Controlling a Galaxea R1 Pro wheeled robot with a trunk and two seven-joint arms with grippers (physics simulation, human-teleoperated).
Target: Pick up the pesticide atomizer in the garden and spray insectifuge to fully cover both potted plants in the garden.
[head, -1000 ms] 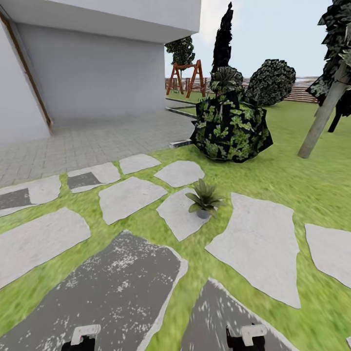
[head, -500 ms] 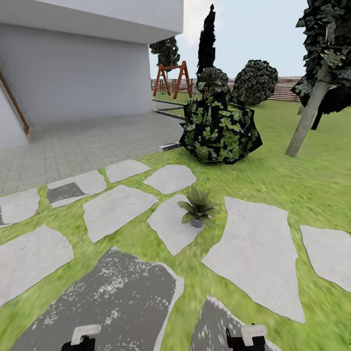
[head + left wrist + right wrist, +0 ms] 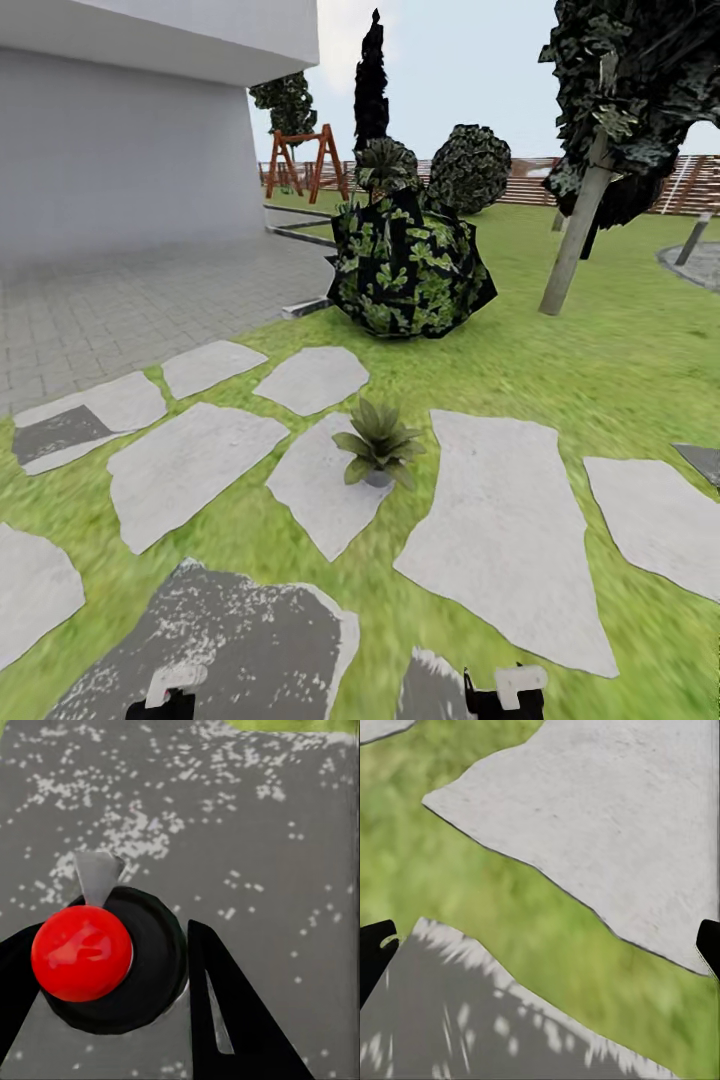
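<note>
left fingers: black fingers (image 3: 225,1020) of the left gripper (image 3: 112,982) clamped on a black round-bodied atomizer with a glossy red ball cap (image 3: 81,952) and a grey nozzle tip; the atomizer sits between them, over a dark grey speckled stepping stone (image 3: 247,817)
right fingers: black tips (image 3: 375,949) at opposite edges of the right wrist view, spread wide apart with nothing between; the right gripper (image 3: 540,945) looks down on grass and a pale grey stepping stone (image 3: 607,817)
grippers in head view: white-and-black tops of the left one (image 3: 172,690) and the right one (image 3: 512,690) at the bottom edge, low and well short of the plant
potted plant: small low rosette of pointed green leaves in a small grey pot (image 3: 377,450), on the edge of a pale stone (image 3: 325,490), ahead and between the two arms; the second one I cannot place
surroundings: green lawn (image 3: 600,370), big dark leafy shrub (image 3: 405,265) behind the plant, leaning tree trunk (image 3: 572,240), brown slat fence (image 3: 690,185), grey paved patio (image 3: 110,300), red swing frame (image 3: 300,160)
step (judged): atomizer in hand, closing on the first plant, no spray yet
risk: spraying from here likely falls short, plant not near the nozzle
risk: nozzle heading unclear relative to the plant, so spray may hit stone or grass, giving partial cover
risk: driving too close could knock the small pot over
risk: mistaking the big shrub for a target
</note>
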